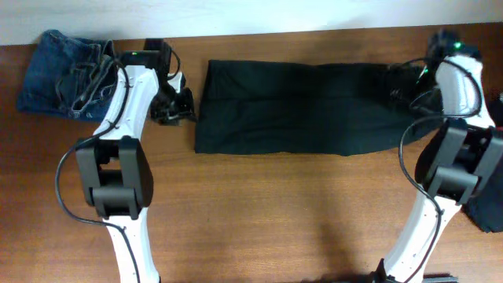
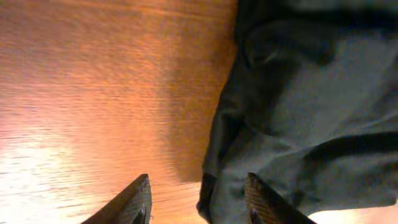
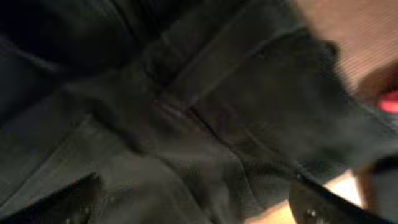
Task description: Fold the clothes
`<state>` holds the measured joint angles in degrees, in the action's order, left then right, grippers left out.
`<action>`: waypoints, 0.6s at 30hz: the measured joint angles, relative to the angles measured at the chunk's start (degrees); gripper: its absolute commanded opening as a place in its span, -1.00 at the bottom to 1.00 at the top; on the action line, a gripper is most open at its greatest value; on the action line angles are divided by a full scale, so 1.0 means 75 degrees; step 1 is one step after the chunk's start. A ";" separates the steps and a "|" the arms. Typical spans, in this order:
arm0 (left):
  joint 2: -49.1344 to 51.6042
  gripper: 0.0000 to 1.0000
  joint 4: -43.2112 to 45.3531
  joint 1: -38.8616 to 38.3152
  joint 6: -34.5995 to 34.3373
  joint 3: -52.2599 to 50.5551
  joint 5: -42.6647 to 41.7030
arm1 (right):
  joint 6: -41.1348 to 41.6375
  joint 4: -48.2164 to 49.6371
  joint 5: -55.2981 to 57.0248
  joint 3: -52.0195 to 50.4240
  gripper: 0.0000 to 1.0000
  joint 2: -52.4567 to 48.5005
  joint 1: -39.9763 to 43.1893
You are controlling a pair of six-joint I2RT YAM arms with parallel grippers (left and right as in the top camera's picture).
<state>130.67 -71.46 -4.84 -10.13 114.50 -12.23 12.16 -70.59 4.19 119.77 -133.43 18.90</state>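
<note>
Seen from overhead, black trousers are laid flat and lengthwise across the far middle of the wooden table. The left end effector is positioned just beside their left edge. The right end effector is positioned over their right end, where it is hard to tell apart from the dark cloth. Faded blue jeans are bunched at the far left corner, partly covered by the left arm. A dark garment is cut off by the right border and partly hidden behind the right arm. From the left wrist, the fingers are seen spread apart with nothing gripped. The trousers' rumpled edge is seen beyond and partly between them, beside bare table. From the right wrist, everything is blurred. The fingers are set wide apart at the lower corners with nothing pinched, and the view is filled by trouser folds. A small reddish patch at the right border cannot be identified.
</note>
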 measured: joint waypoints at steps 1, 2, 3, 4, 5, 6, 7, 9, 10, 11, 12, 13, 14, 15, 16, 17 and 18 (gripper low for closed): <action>-0.0050 0.49 0.0082 0.0000 0.0000 -0.0003 0.0044 | 0.0006 -0.0146 -0.0128 0.0204 0.98 0.0003 0.0017; -0.0070 0.50 0.0213 0.0000 -0.0026 -0.0003 0.0073 | 0.0000 -0.0286 -0.0326 0.0434 0.98 0.0003 0.0020; -0.0076 0.53 0.0335 0.0000 -0.0003 -0.0003 0.0093 | -0.0052 -0.0411 -0.0595 0.0650 0.97 0.0003 0.0015; -0.0076 0.56 0.0452 0.0000 0.0000 -0.0006 0.0102 | -0.0082 -0.0423 -0.0816 0.0775 0.97 0.0012 -0.0003; -0.0076 0.59 0.0490 -0.0003 0.0000 -0.0006 0.0093 | -0.0163 -0.0431 -0.1137 0.0874 0.97 0.0017 -0.0047; -0.0076 0.61 0.0525 -0.0003 -0.0003 -0.0006 0.0093 | -0.0230 -0.0452 -0.1376 0.0892 0.97 0.0017 -0.0093; -0.0076 0.62 0.0577 -0.0032 0.0003 -0.0006 0.0093 | -0.0274 -0.0487 -0.1556 0.0892 0.98 0.0017 -0.0163; -0.0076 0.64 0.0743 -0.0079 0.0006 -0.0012 0.0093 | -0.0300 -0.0507 -0.1725 0.0892 0.98 0.0017 -0.0294; -0.0076 0.68 0.0889 -0.0122 0.0032 -0.0012 0.0093 | -0.0315 -0.0510 -0.1807 0.0892 0.98 0.0017 -0.0391; -0.0076 0.69 0.1011 -0.0169 0.0058 -0.0012 0.0093 | -0.0321 -0.0522 -0.1839 0.0892 0.98 0.0017 -0.0446; -0.0076 0.70 0.1139 -0.0239 0.0085 -0.0012 0.0093 | -0.0335 -0.0551 -0.1903 0.0892 0.98 0.0017 -0.0565; -0.0076 0.69 0.1209 -0.0289 0.0117 -0.0012 0.0090 | -0.0344 -0.0557 -0.1935 0.0892 0.98 0.0017 -0.0653; -0.0076 0.71 0.1282 -0.0358 0.0143 -0.0012 0.0087 | -0.0364 -0.0560 -0.1964 0.0892 0.98 0.0017 -0.0714; -0.0076 0.72 0.1317 -0.0437 0.0154 -0.0012 0.0085 | -0.0388 -0.0560 -0.1988 0.0892 0.98 0.0017 -0.0816; -0.0076 0.73 0.1326 -0.0475 0.0172 -0.0012 0.0082 | -0.0393 -0.0557 -0.1993 0.0892 0.98 0.0017 -0.0866; -0.0076 0.74 0.1343 -0.0530 0.0178 -0.0012 0.0067 | -0.0393 -0.0554 -0.2017 0.0892 0.97 0.0017 -0.0921; -0.0076 0.74 0.1352 -0.0557 0.0198 -0.0012 0.0064 | -0.0396 -0.0554 -0.2031 0.0892 0.98 0.0020 -0.0950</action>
<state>130.10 -61.32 -9.02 -8.64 114.41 -11.75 9.19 -74.74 -11.05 126.45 -133.27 11.77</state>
